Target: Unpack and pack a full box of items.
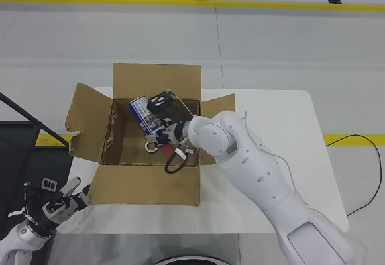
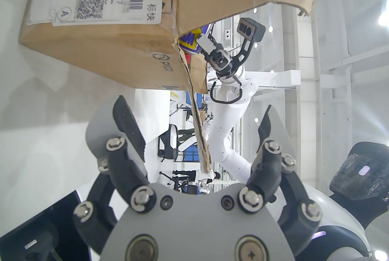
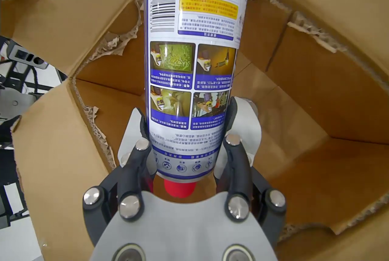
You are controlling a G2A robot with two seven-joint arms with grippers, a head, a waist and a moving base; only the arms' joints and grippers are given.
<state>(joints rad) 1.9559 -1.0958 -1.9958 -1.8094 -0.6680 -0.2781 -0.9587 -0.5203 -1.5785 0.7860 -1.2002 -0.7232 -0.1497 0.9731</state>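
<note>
Your right tool (image 3: 187, 113) is clamped on the spray can (image 3: 194, 31) near its red-capped end, over the open cardboard box (image 1: 146, 185). The can's long axis runs straight out from the tool, with its base tilted up, away from the box floor. Your left tool (image 2: 194, 108) hangs open by the box's near corner, well apart from the can.
</note>
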